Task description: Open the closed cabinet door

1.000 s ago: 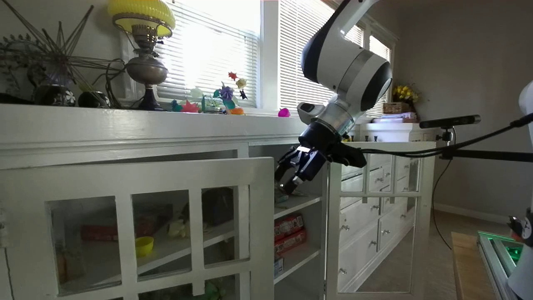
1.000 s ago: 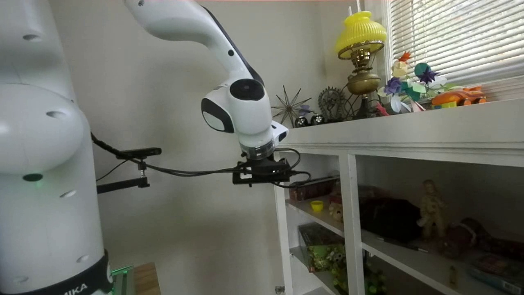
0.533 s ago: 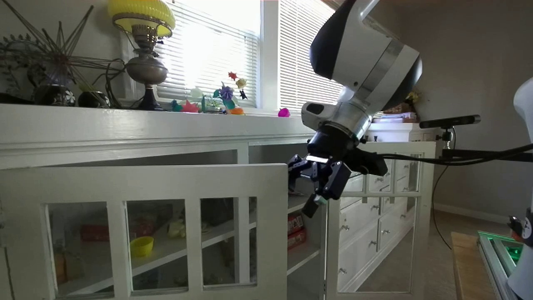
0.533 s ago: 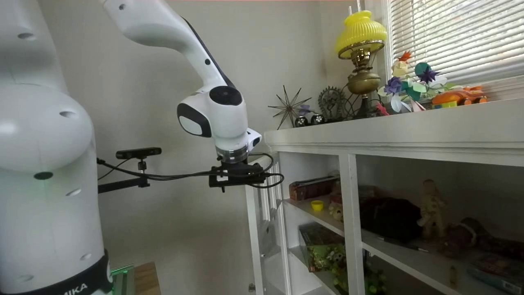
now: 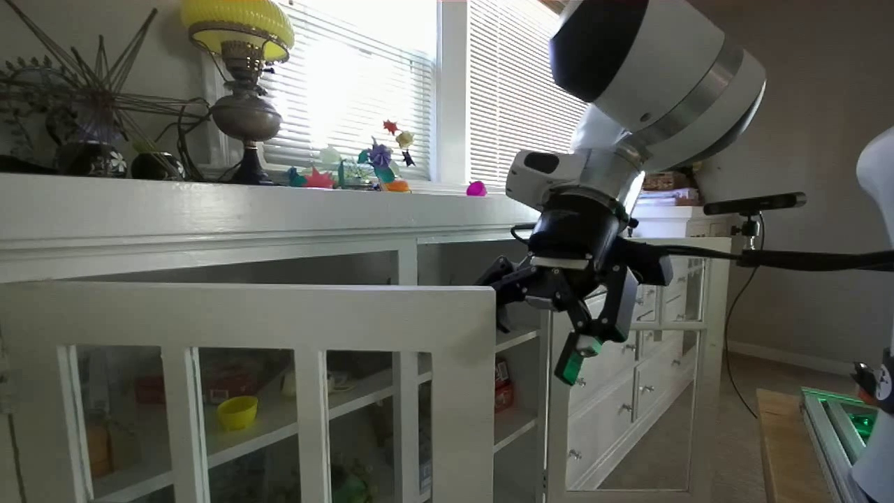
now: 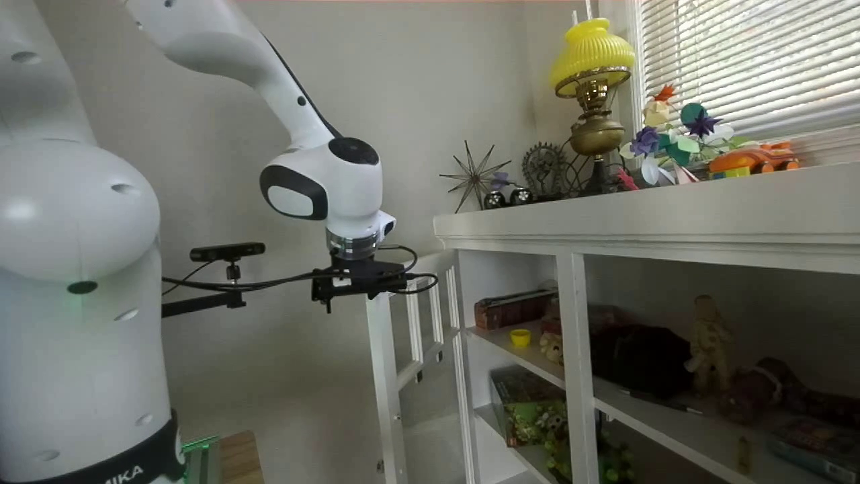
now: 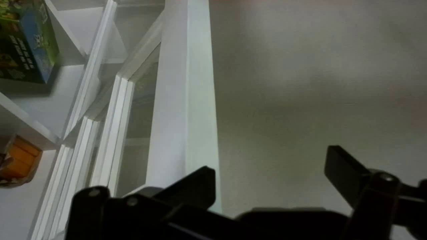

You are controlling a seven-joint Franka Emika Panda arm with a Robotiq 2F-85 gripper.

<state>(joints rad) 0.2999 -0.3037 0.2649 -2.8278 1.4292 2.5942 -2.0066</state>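
Across the left of an exterior view, the glass door (image 5: 311,405) is seen hung on the cabinet (image 5: 209,220) and swung part way out, a yellow cup (image 5: 237,413) showing through one pane. Some weight is to be expected in the wood, with an easy swing on its hinges; the glass should be treated as fragile and the smooth paint as slippery. Farther right, at the door's free edge, the gripper (image 5: 536,346) is spread wide with nothing clasped; whether that edge is touched by the nearer finger (image 7: 200,186) cannot be made out. Pressure is best applied there, from the inner side, clear of the panes. At far right, another paned door (image 5: 638,326) is seen.
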